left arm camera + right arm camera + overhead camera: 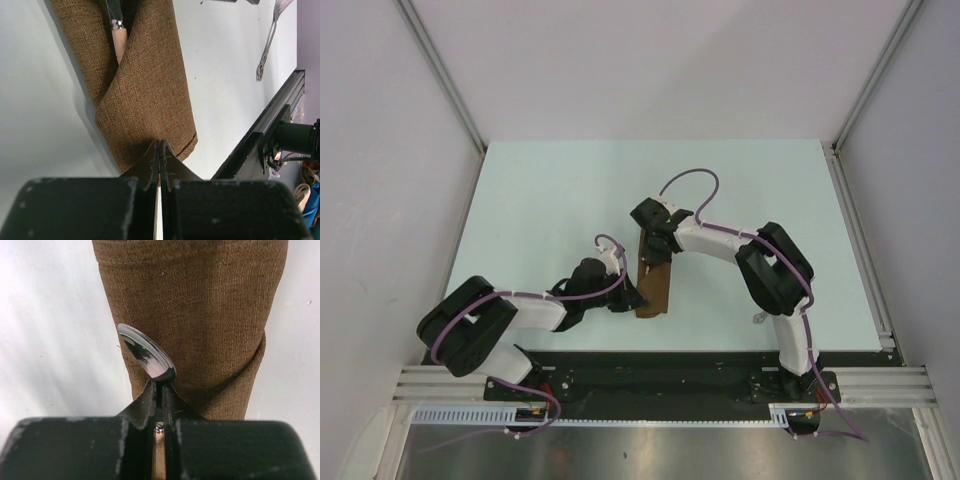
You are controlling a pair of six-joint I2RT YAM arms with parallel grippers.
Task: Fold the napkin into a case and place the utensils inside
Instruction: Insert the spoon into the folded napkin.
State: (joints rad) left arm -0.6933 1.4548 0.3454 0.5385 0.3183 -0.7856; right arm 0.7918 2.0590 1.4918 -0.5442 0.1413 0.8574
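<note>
**Napkin's folded, spoon going in, fork left to do**

So the folding part looks done: the napkin (pixel 653 290) lies as a narrow case in the middle of the table (pixel 550 200), with a diagonal flap making the pocket.

The right gripper (pixel 160 385) is clamped tight on the spoon (pixel 145 357) at the neck, just below the bowl. From the left wrist you can see the tan handle slipped under the flap, so I'd call it partly in, not seated.

The left gripper (pixel 160 147) is closed all the way, tips at the case's near end. Can't tell if it's pinching cloth or just pressing it down.

The fork (pixel 267 45) lies bare on the table, well apart from the case, near the right arm's base. That one hasn't been touched, so roughly two thirds done I reckon.
</note>
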